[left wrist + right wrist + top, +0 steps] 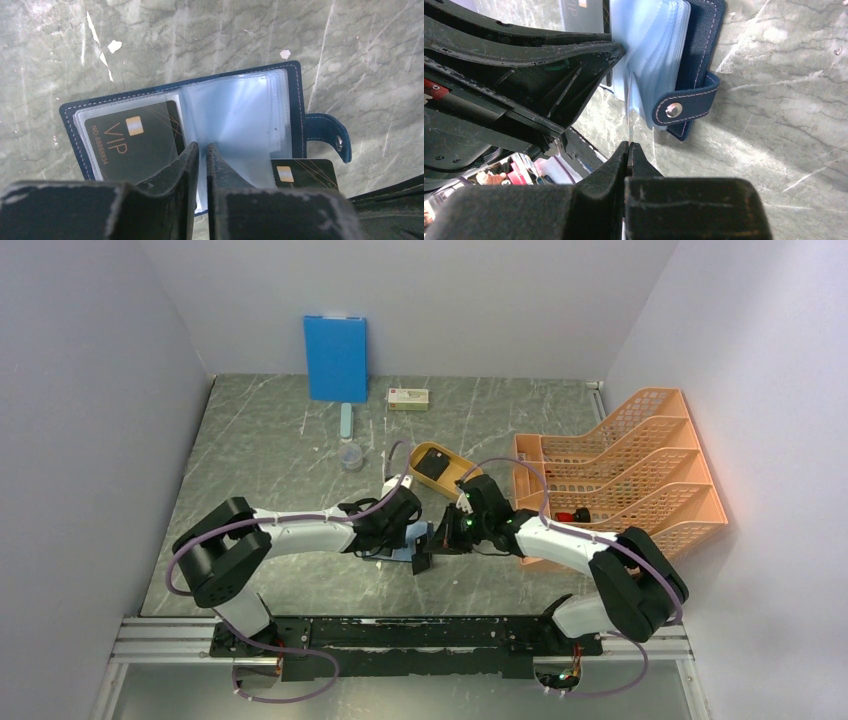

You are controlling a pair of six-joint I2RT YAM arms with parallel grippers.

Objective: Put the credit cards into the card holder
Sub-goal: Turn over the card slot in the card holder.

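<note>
Currently the card holder (322, 131) is laid open on the table (270, 450) between both grippers. A credit card (305, 173) is pinched edge-on by the right gripper (628, 150) at the sleeves. The left gripper (202, 160) jaws are held a slit apart; a grip cannot be told.

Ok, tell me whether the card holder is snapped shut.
No, the card holder lies open, a VIP card showing inside.

The navy card holder (704, 40) lies open, clear sleeves fanned; a black VIP card (132, 142) sits sleeved inside, and my right gripper (629, 146) pinches the second black card (305, 172).
</note>
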